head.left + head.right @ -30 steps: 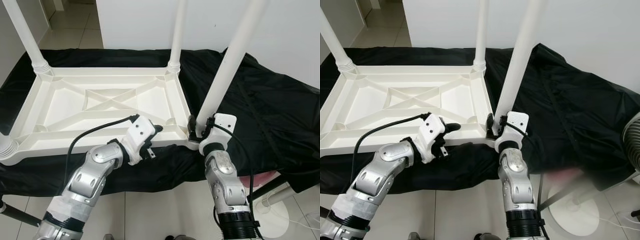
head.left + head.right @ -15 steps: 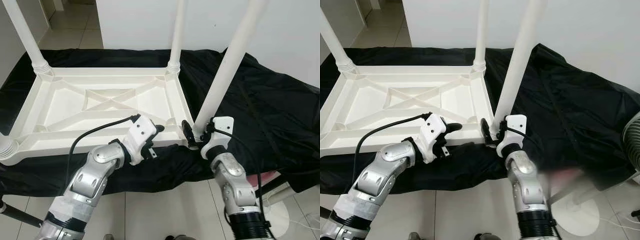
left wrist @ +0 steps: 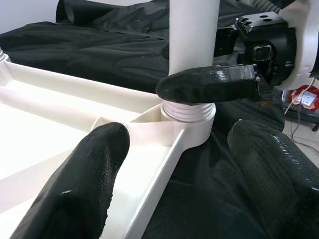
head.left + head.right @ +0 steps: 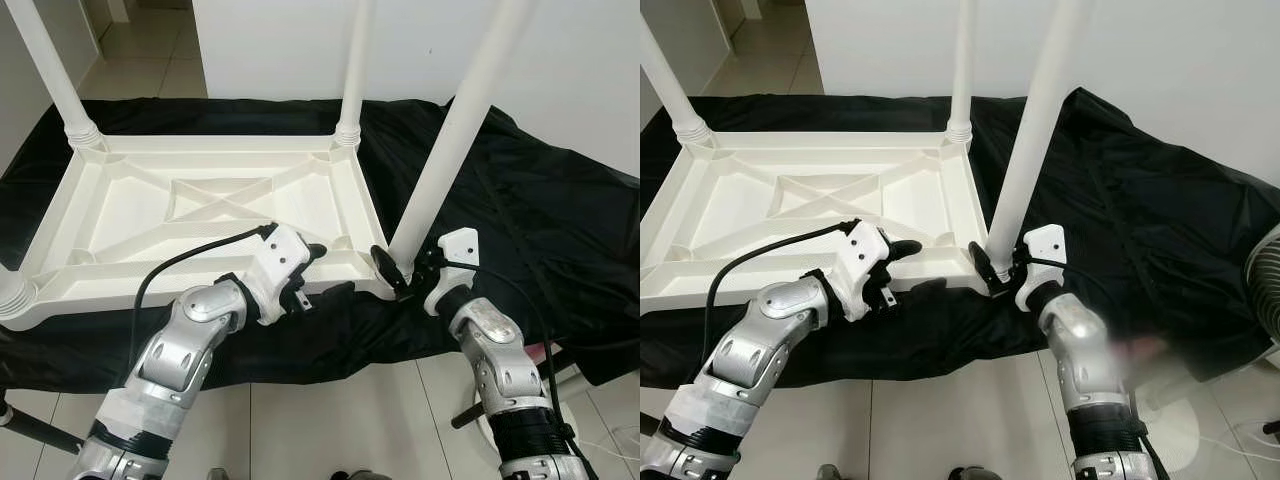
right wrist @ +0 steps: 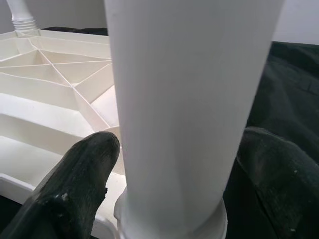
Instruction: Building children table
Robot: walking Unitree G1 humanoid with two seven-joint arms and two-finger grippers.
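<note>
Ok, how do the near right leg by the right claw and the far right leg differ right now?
The near right leg leans to the right and has the right claw around its base, fingers open on either side; the far right leg stands upright with no claw near it. The near one looks thicker, being closer. Both are white tubes seated in corner sockets of the upturned tabletop.

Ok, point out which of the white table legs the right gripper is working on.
The leg at the near right corner of the upturned table top. The right gripper straddles its base, fingers open; the other legs stand at corners away from it.

2 silver arms [image 4: 190, 345], white wrist housings, black cables, blk fingers [image 3: 84, 184]
</note>
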